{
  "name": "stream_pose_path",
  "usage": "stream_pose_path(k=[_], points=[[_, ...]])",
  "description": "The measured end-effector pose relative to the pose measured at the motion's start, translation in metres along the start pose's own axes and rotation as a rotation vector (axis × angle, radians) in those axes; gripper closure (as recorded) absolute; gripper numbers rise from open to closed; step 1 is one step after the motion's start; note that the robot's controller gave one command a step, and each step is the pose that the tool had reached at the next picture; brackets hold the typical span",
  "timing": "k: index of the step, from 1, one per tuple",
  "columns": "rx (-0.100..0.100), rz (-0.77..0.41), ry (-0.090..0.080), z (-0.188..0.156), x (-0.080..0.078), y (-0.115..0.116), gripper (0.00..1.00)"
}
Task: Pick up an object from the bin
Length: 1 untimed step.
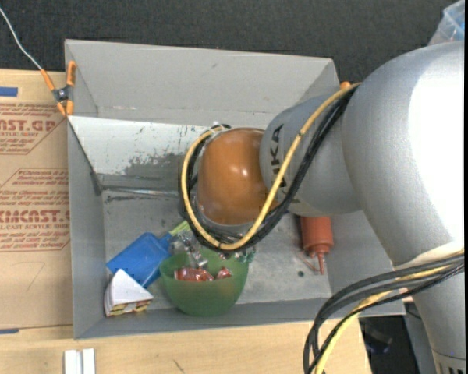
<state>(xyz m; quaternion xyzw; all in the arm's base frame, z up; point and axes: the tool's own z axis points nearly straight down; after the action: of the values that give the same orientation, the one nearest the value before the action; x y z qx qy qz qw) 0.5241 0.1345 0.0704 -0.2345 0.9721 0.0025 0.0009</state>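
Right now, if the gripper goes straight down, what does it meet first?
Probably the red thing lying in the green bowl; the gripper hangs right above it. Depth is unclear from this view.

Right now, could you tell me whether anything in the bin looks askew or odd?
The red squeeze bottle lies on its side at the right of the bin, nozzle toward the near wall. The blue box sits askew beside the green bowl. Nothing looks spilled.
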Motion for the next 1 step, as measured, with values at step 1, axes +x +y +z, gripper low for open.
stream_pose_path(k=[1], points=[[0.0, 0.0, 0.0, 0.0, 0.0, 0.0, 1.0]])
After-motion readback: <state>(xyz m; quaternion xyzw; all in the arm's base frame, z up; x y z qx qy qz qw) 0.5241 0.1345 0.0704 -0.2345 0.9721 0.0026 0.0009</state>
